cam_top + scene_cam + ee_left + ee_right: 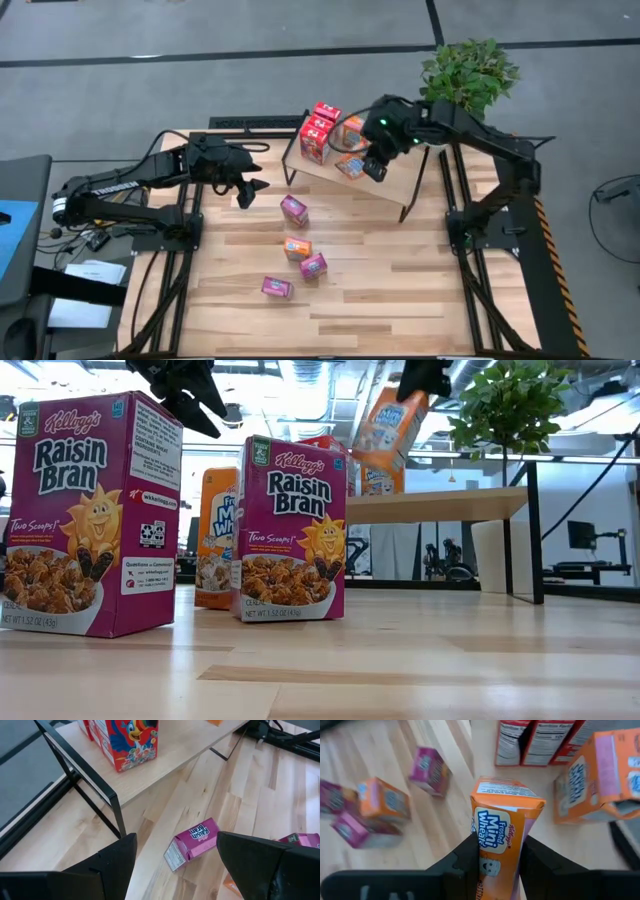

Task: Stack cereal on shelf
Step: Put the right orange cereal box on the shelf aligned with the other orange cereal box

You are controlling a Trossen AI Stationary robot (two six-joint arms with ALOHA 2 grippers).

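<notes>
Fingers of the right gripper (497, 865) were clamped on a small orange Frosted Mini Wheats cardboard box (501, 850), held tilted in the air over the front edge of the light wood shelf board on its black wire frame (385, 180). On that shelf, behind the held box, sat a couple of red cereal boxes (318, 132) and another orange box (350, 130). Left gripper (250, 185) hung just off the shelf's left end with its fingers spread apart, gripping nothing. In front of the shelf, down on the wooden tabletop (400, 290), were three magenta Raisin Bran boxes (294, 210) and one more orange box (297, 247), scattered loosely. A green potted plant (468, 72) stood behind the shelf's right end.
</notes>
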